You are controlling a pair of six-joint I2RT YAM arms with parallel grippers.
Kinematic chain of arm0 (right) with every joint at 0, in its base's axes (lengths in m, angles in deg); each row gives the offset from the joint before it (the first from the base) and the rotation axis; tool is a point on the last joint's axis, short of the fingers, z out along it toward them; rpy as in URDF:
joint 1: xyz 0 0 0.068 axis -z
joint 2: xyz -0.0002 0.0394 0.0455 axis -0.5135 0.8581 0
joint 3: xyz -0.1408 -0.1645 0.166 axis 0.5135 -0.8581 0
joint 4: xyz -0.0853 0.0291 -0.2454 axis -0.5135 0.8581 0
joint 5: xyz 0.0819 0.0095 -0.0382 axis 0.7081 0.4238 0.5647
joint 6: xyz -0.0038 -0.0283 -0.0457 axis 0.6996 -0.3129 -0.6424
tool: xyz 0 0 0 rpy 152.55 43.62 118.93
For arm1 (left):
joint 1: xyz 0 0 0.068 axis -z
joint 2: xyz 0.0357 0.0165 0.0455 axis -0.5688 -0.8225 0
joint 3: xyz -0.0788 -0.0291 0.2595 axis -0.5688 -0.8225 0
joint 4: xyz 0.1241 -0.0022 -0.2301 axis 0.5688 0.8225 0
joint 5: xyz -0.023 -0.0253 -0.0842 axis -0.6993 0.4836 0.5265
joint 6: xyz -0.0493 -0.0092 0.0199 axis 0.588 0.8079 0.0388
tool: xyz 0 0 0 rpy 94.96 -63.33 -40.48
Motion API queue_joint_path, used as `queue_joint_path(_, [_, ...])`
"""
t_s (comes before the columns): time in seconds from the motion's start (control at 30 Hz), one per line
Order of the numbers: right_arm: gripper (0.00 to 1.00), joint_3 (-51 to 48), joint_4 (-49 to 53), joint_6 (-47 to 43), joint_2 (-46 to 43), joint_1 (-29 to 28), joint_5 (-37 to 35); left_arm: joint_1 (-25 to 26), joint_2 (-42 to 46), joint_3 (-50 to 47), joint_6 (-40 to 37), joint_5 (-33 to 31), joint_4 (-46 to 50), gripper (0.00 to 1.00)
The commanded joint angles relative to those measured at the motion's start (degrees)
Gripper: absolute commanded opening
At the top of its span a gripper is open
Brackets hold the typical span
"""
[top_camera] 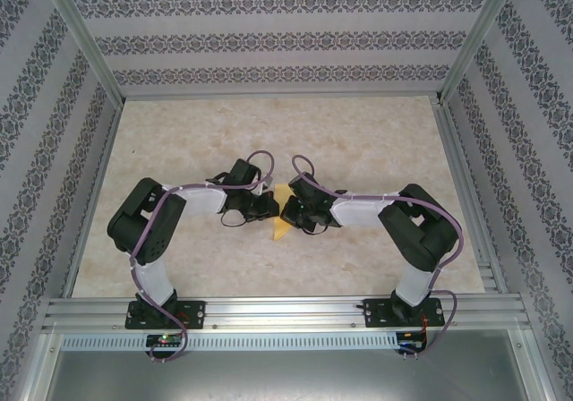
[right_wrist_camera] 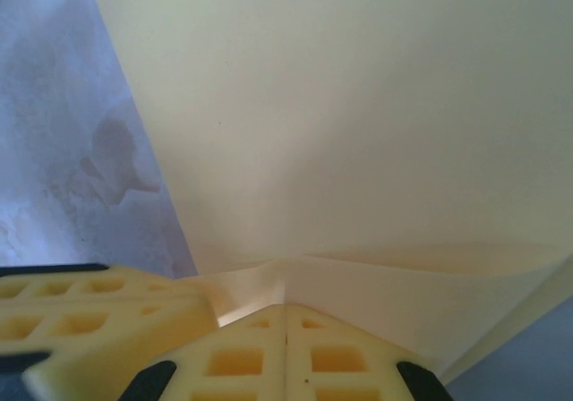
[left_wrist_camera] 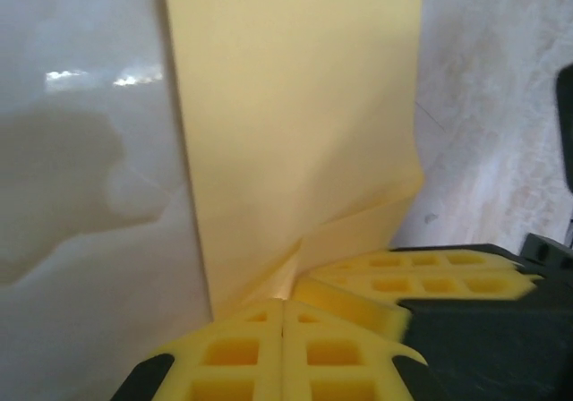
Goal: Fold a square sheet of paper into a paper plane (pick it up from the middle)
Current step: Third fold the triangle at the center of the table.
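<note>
The left hand point(top_camera: 269, 207) and the right hand point(top_camera: 288, 209) meet at the middle of a pale marbled tabletop point(top_camera: 358, 141), each closed on the same square sheet of paper point(top_camera: 281, 225). Seen from above, the two hands sit nearly nose to nose. The yellow-orange sheet shows between and just below them as a small pointed patch reaching toward the near edge of the tabletop.

From the left wrist, that hand's yellow fingers point(left_wrist_camera: 242, 352) are pressed together with no gap. They nip the paper at a crumpled corner where a fold line runs up and away, and the rest of the sheet stretches forward over the tabletop. The right hand's yellow fingers point(left_wrist_camera: 421, 280) lie just beside them, to the right, at the same rumpled edge of paper.

From the right wrist, its own fingers point(right_wrist_camera: 242, 361) are likewise shut tight on the sheet, with a shallow crease spreading sideways from the pinch. The left hand's fingers point(right_wrist_camera: 81, 307) crowd in from the left. Grey patterned walls point(top_camera: 286, 38) enclose the tabletop on three sides.
</note>
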Motion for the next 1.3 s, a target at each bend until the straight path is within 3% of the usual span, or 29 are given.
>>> queue_joint_path(0.0, [0.04, -2.13, 0.46, -1.77, -0.89, 0.26, -0.84, 0.81, -1.63, 0.86, -2.06, -2.01, 2.08, 0.02])
queue_joint_path(0.4, [0.05, -6.3, -5.99, -8.02, -8.57, 0.77, 0.67, 1.39, -2.62, 0.93, -3.41, -7.08, 6.14, 0.0])
queue_joint_path(0.93, [0.03, -10.27, -11.56, -7.8, -2.07, 3.25, 2.71, 2.33, -3.33, 1.5, -4.95, -14.51, 11.36, 0.0])
queue_joint_path(1.27, [0.03, -7.57, -9.6, -11.04, -5.73, 2.42, 2.33, 3.22, -3.33, 2.59, -6.53, -18.27, 14.44, 0.0])
